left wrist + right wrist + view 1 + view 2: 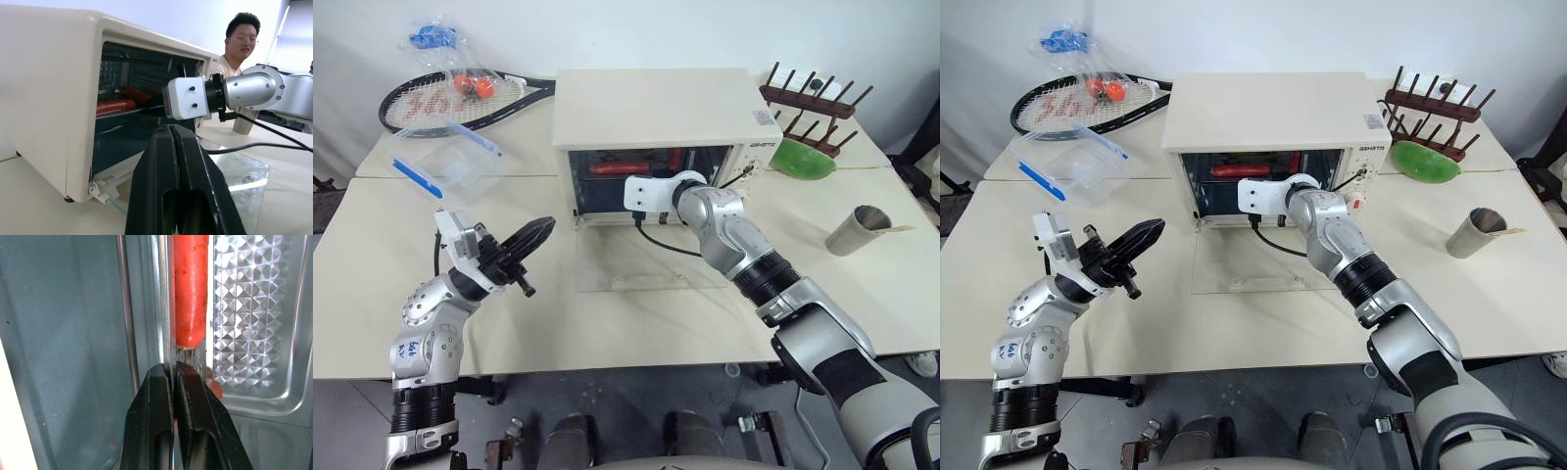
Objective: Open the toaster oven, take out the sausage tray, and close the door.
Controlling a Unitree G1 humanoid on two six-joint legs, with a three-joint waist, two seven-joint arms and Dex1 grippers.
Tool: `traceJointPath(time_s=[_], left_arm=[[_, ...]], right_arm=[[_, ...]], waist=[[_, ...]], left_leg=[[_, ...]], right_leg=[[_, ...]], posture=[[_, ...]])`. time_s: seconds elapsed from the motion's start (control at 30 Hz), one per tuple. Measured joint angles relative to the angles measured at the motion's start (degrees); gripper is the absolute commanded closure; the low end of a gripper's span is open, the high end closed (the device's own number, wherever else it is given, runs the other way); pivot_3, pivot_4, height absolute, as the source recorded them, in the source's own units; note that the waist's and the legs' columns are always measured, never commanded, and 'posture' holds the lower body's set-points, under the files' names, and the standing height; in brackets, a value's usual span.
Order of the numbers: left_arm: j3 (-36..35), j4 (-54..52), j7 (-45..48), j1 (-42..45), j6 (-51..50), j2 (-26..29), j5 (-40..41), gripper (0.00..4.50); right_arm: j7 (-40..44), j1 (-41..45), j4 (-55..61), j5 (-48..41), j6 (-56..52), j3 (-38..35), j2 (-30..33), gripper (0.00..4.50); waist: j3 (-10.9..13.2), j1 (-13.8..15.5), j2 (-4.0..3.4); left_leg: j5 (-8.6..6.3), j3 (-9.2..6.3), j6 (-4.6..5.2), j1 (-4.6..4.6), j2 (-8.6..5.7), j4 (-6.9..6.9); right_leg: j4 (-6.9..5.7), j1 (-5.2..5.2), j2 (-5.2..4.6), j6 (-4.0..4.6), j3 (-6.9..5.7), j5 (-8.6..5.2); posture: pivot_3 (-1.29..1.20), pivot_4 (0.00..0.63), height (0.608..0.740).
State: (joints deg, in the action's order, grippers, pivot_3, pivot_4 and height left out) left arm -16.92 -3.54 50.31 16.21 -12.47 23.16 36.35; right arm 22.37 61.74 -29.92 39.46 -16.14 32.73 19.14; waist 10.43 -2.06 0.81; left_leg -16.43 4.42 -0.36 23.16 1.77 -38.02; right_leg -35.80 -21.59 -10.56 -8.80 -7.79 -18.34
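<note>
The cream-white toaster oven [651, 108] stands at the back middle of the table. Its glass door [636, 257] lies folded down flat in front of it. My right gripper [171, 367] reaches into the oven's mouth and is shut on the front rim of the shiny sausage tray [254, 333]. A red sausage [190, 289] lies on the tray just beyond the fingertips. My left gripper [543, 227] is shut on nothing and hovers above the table to the left of the open door, pointing toward the oven.
A tennis racket [460, 98] and a clear plastic box with a blue edge [450, 157] lie at the back left. A wooden rack [808, 103], a green object [803, 162] and a metal cup [857, 230] stand to the right. A person [239, 44] sits to the right of the table.
</note>
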Motion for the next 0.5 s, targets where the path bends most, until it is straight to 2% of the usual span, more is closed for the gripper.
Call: traceJointPath(time_s=[0.03, 0.13, 0.33, 0.5], left_arm=[[0.0, 0.0, 0.0, 0.0, -0.8, 0.1, 0.5, 4.5], [0.0, 0.0, -0.4, 0.0, -4.3, 1.2, 1.9, 3.9], [-0.2, 0.1, -0.1, -0.1, -6.2, 2.2, 2.9, 2.04], [-0.8, 1.7, 0.5, 0.7, -6.4, 2.2, 4.1, 0.65]], right_arm=[[-0.1, 0.0, 0.0, 0.0, 0.1, 0.0, 0.0, 4.48], [-0.2, 0.0, 0.2, 0.3, 0.5, 0.0, 0.0, 4.5], [-0.1, -2.9, 5.0, 2.2, -0.4, -0.2, 0.6, 4.5], [0.7, -6.7, 11.5, 3.9, -1.4, -0.5, 1.2, 4.5]], waist=[[0.0, 0.0, 0.0], [0.0, -0.1, 0.0], [0.0, -0.1, 0.0], [0.0, -0.3, 0.0]], left_leg=[[0.0, 0.0, 0.0, 0.0, 0.01, 0.0], [0.0, 0.01, 0.0, -0.01, 0.01, 0.0], [-0.01, 0.01, -0.02, 0.0, 0.01, 0.09], [-0.02, 0.02, -0.02, 0.0, 0.02, 0.15]], right_leg=[[0.0, 0.0, 0.0, 0.0, 0.01, 0.0], [0.0, -0.01, 0.0, 0.0, 0.02, 0.0], [0.05, -0.04, 0.01, 0.0, 0.02, 0.0], [0.07, -0.07, 0.03, 0.0, 0.01, 0.0]], posture=[[0.0, 0.15, 0.74], [0.0, 0.15, 0.74], [0.0, 0.15, 0.74], [0.0, 0.15, 0.74]])
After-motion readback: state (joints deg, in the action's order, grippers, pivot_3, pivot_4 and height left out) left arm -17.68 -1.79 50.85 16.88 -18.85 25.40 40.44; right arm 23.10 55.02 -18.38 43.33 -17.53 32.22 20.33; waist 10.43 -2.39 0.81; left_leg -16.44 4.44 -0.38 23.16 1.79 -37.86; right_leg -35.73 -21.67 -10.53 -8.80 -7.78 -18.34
